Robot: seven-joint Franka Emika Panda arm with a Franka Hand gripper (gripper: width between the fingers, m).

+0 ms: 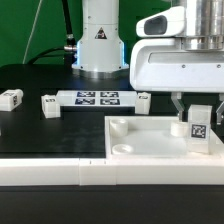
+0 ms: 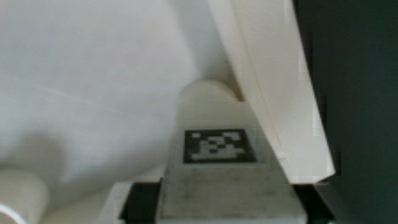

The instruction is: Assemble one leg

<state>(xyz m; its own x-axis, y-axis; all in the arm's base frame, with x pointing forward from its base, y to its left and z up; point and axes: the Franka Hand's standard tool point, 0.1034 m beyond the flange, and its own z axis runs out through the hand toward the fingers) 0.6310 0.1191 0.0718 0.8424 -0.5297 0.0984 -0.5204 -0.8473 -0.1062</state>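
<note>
**Exterior view: leg held over the panel's corner**

Exterior view shows the gripper closed on the leg, holding it upright over the white panel at its corner on the exterior view's right. The leg looks light, rigid and smooth, probably a bit slippery; its flat side faces seem the sensible place to pinch.

Three more small white blocks lie well apart on the black tabletop, near the marker board. The arm's base stands behind, against a green backdrop.

Wrist view: the leg's tag sits beside the panel's edge.
</note>
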